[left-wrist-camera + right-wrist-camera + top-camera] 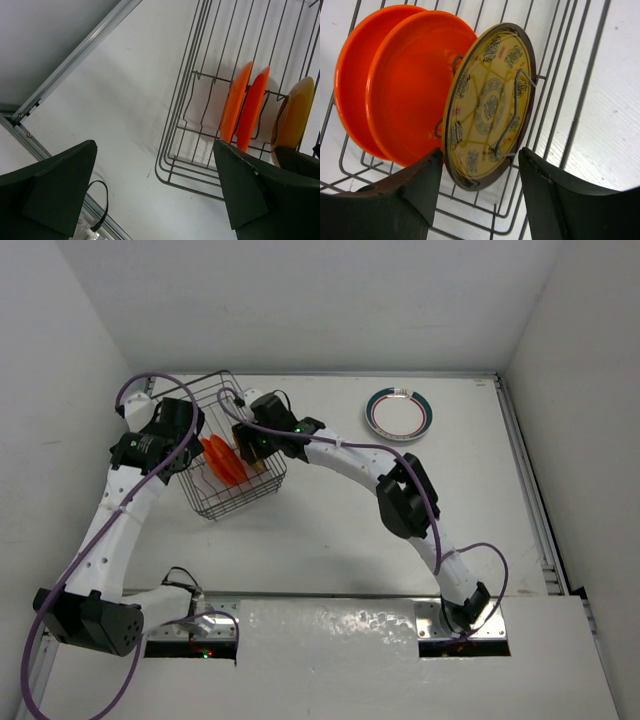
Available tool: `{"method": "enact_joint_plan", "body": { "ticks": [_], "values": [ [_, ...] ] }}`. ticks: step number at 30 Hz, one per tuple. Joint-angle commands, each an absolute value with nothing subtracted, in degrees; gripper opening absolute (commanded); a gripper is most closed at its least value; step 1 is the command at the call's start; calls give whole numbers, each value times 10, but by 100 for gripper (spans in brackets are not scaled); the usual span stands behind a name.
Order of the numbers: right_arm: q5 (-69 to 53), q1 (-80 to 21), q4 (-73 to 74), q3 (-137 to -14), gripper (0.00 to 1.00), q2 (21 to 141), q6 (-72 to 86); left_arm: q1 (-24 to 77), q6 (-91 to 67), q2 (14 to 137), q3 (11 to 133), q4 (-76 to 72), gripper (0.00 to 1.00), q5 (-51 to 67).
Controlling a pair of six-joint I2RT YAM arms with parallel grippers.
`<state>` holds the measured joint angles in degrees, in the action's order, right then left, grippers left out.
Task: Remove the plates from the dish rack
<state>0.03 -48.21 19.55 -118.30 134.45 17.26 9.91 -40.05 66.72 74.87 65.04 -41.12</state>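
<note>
Straddling the lower rim of the yellow patterned plate [490, 105], the right end effector [481, 160] is seen with jaws spread, one jaw on each side of the plate. No clamping is shown; contact cannot be confirmed. The plate is stood on edge inside the dish rack [222, 502], tilted, with a wire tine [506, 112] crossing its patterned face. Two orange plates [410, 90] are stood on edge just beside it, close together, behind it in the right wrist view.

The left end effector [155, 145] is seen wide open, with nothing between the jaws. It is positioned outside the rack, near a rounded corner of the rim, over bare counter [125, 100]. In the left wrist view the three plates are seen edge-on through the wires, past the right-hand jaw. A metal rail [75, 55] is seen along the counter edge beyond.

From above, the rack is flanked by both arms: the left one at its left side, the right one reaching in from the right. A teal-and-pink rimmed plate [400, 413] is laid flat on the counter, well apart from the rack, toward the far right.
</note>
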Motion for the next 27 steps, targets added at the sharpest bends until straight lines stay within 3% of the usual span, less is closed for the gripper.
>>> {"method": "enact_joint_plan", "body": {
  "ticks": [1, 6, 7, 8, 11, 15, 22, 27],
  "values": [
    [-11, -488, 141, -1191, 60, 1350, 183, 92, -364, 659, 743, 619, 100, -403],
    [-32, -488, 103, -1179, 46, 1361, 193, 92, -346, 654, 737, 610, 100, -403],
    [-38, -488, 94, -1174, 39, 1357, 201, 92, -338, 654, 735, 604, 100, -400],
    [-42, -488, 77, -1169, 26, 1354, 205, 92, -336, 653, 734, 602, 100, -396],
    [-40, -488, 41, -1134, 5, 1323, 221, 92, -324, 654, 731, 596, 100, -394],
    [-19, -484, 11, -1105, 0, 1272, 236, 91, -324, 653, 723, 592, 100, -391],
    [-34, -437, -71, -1038, 0, 1127, 336, 91, -330, 656, 717, 583, 100, -383],
    [-24, -386, 38, -1015, 0, 1052, 308, 91, -323, 668, 718, 581, 100, -367]
  ]
}}
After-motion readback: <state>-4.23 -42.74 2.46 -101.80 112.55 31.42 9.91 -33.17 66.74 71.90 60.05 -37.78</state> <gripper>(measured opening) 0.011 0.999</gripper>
